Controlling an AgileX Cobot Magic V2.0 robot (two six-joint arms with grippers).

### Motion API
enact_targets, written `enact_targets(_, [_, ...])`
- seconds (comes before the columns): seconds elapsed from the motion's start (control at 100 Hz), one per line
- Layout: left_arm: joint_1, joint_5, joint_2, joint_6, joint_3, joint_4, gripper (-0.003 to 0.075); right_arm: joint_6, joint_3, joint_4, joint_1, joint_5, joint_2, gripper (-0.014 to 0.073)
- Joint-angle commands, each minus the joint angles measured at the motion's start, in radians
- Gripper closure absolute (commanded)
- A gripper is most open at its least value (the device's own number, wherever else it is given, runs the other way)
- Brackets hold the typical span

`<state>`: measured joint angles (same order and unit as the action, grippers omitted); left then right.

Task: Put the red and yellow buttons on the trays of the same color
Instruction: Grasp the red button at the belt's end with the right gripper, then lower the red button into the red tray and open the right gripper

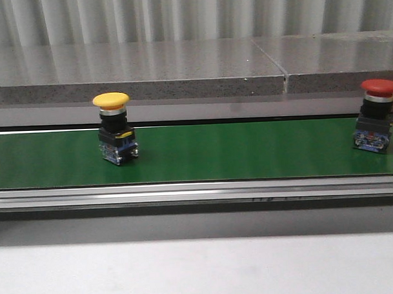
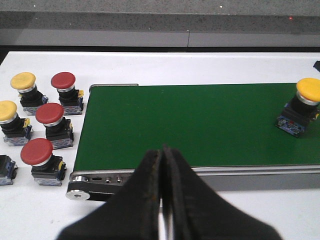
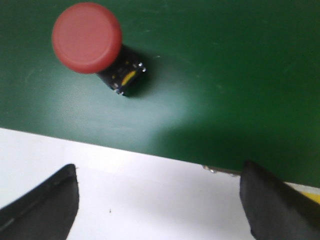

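The left pincer (image 2: 161,200) is clenched on nothing, fingertips pressed together above the near end of the green belt (image 2: 200,125), while the right pincer (image 3: 160,192) is released, its fingers spread wide over the belt's edge and the white worktop (image 3: 125,200). On the belt a yellow button (image 1: 114,127) stands upright toward the left and a red button (image 1: 376,115) upright at the far right; off the belt's end, spare red and yellow buttons (image 2: 50,117) cluster on the worktop

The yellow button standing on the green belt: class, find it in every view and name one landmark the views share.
Front view: yellow button stands left of centre on the belt.
Left wrist view: it sits near the right edge.
Right wrist view: not in it.
Shared landmark: the green belt.
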<state>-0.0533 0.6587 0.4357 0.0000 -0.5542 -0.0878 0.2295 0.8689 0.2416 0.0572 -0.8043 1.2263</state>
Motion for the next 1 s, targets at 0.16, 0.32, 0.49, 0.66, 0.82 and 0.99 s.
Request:
enact_targets(0.16, [-0.009, -0.075, 0.006, 0.0, -0.027, -0.011, 0.074, 0.036, 0.103, 0.017, -0.052, 0.12, 0.129, -0.005])
enact_targets(0.32, [-0.009, -0.075, 0.006, 0.0, -0.027, -0.011, 0.074, 0.036, 0.159, -0.022, -0.052, 0.159, 0.207, -0.005])
enact_targets(0.49, [-0.009, -0.075, 0.006, 0.0, -0.027, -0.011, 0.074, 0.036, 0.202, -0.066, -0.052, 0.162, 0.274, 0.005])
enact_targets(0.66, [-0.009, -0.075, 0.006, 0.0, -0.027, -0.011, 0.074, 0.036, 0.228, -0.066, -0.052, 0.137, 0.293, 0.0389])
enact_targets(0.82, [-0.009, -0.075, 0.006, 0.0, -0.027, -0.011, 0.074, 0.036, 0.289, -0.067, -0.032, 0.062, 0.292, 0.0537])
enact_targets(0.99, [-0.009, -0.075, 0.006, 0.0, -0.027, -0.011, 0.074, 0.036, 0.392, -0.067, 0.075, 0.02, 0.293, 0.0535])
